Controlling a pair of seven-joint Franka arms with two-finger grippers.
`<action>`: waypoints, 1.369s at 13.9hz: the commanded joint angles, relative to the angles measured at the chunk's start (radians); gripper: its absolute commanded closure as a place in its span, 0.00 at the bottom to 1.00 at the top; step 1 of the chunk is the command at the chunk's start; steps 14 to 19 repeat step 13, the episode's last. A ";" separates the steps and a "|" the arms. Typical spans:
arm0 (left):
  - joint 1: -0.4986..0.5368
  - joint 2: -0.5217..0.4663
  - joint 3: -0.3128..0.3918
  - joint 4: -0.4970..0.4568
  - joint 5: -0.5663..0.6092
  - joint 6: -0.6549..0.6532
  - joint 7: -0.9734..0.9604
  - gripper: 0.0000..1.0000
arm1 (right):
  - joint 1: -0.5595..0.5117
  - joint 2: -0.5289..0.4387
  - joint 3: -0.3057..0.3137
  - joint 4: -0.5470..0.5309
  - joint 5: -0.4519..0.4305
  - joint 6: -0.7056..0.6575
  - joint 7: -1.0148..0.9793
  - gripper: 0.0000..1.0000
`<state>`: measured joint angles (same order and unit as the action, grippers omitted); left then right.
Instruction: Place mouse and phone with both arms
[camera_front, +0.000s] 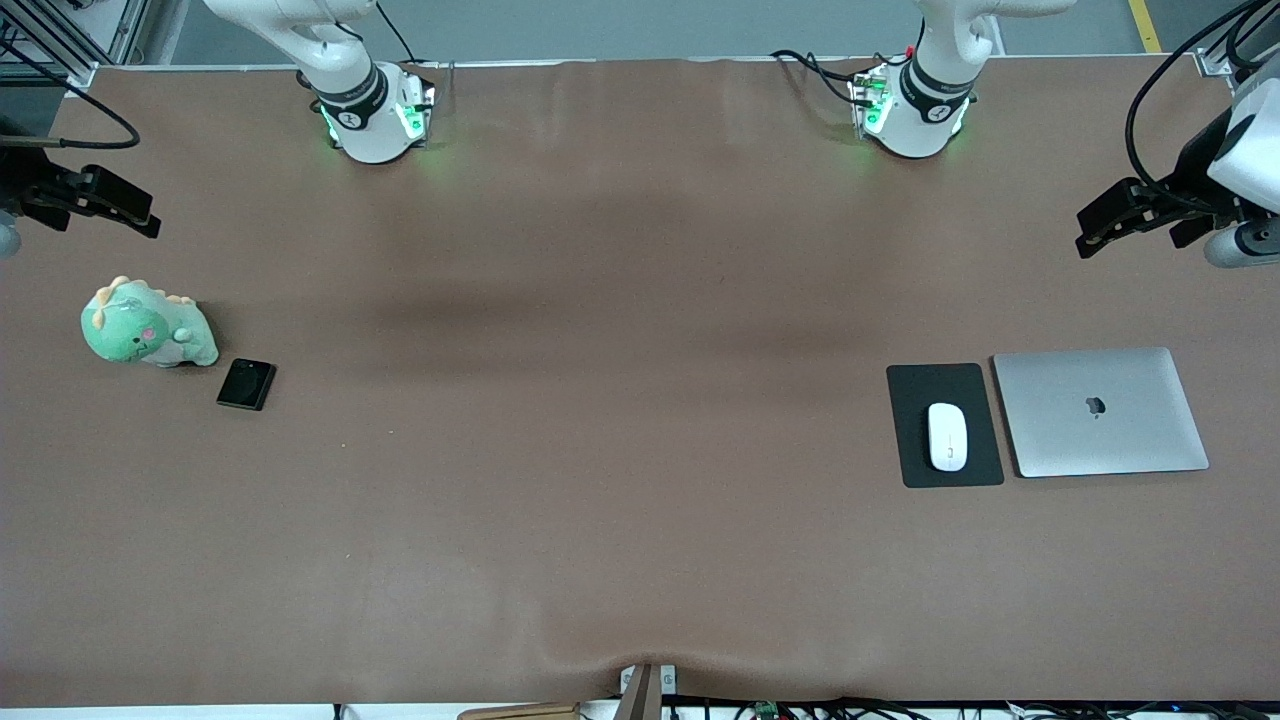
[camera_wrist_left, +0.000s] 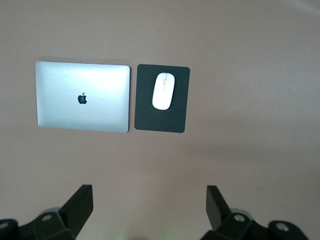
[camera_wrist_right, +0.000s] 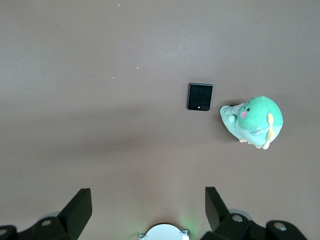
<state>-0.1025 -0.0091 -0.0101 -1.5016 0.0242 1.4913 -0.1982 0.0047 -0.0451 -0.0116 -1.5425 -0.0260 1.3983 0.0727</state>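
Note:
The white mouse (camera_front: 947, 436) (camera_wrist_left: 163, 90) lies on a dark mouse pad (camera_front: 915, 400) (camera_wrist_left: 145, 111) toward the left arm's end of the table. The black phone (camera_front: 246, 384) (camera_wrist_right: 200, 96) lies flat on the brown table toward the right arm's end, beside a green plush toy. My left gripper (camera_front: 1088, 232) (camera_wrist_left: 148, 195) hangs open and empty high over its end of the table, well apart from the mouse. High over the other end, my right gripper (camera_front: 140, 215) (camera_wrist_right: 148, 196) is open and empty too, apart from the phone.
A shut silver laptop (camera_front: 1100, 411) (camera_wrist_left: 82, 96) lies beside the mouse pad, closer to the table's end. The green plush dinosaur (camera_front: 148, 327) (camera_wrist_right: 255, 121) sits next to the phone. The arms' bases (camera_front: 370, 110) (camera_front: 915, 110) stand along the table's edge farthest from the front camera.

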 joint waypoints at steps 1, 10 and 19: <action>0.023 -0.015 0.004 0.000 -0.013 -0.002 0.036 0.00 | 0.011 -0.007 -0.005 0.001 -0.015 -0.007 -0.002 0.00; 0.107 -0.017 -0.090 -0.003 -0.015 -0.019 0.025 0.00 | 0.023 -0.006 -0.004 0.004 -0.017 0.004 -0.005 0.00; 0.110 -0.017 -0.087 -0.002 -0.015 -0.019 0.023 0.00 | 0.023 -0.006 -0.005 0.004 -0.017 0.018 -0.004 0.00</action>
